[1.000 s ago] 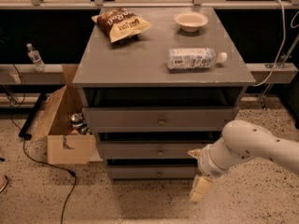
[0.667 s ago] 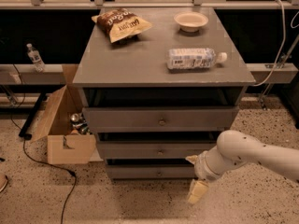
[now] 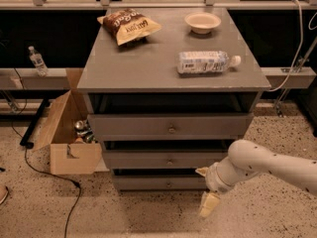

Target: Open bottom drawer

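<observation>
The bottom drawer (image 3: 148, 183) is the lowest grey front of the cabinet, with a small round knob (image 3: 168, 184). It looks pushed in, with only a dark gap above it. My gripper (image 3: 205, 188) hangs low at the right end of that drawer front, to the right of the knob and not touching it. Its two cream fingers (image 3: 208, 204) stand apart, one above the other, with nothing between them. The white arm (image 3: 267, 165) reaches in from the right.
The middle drawer (image 3: 168, 159) and top drawer (image 3: 171, 127) sit above. On the cabinet top (image 3: 148, 66) lie a chip bag (image 3: 130, 25), a bowl (image 3: 202, 21) and a water bottle (image 3: 207, 62). An open cardboard box (image 3: 64, 133) and a black cable (image 3: 49, 175) lie at left.
My arm and gripper have moved down, closer to the right end of the bottom drawer front. The drawers have not moved.
</observation>
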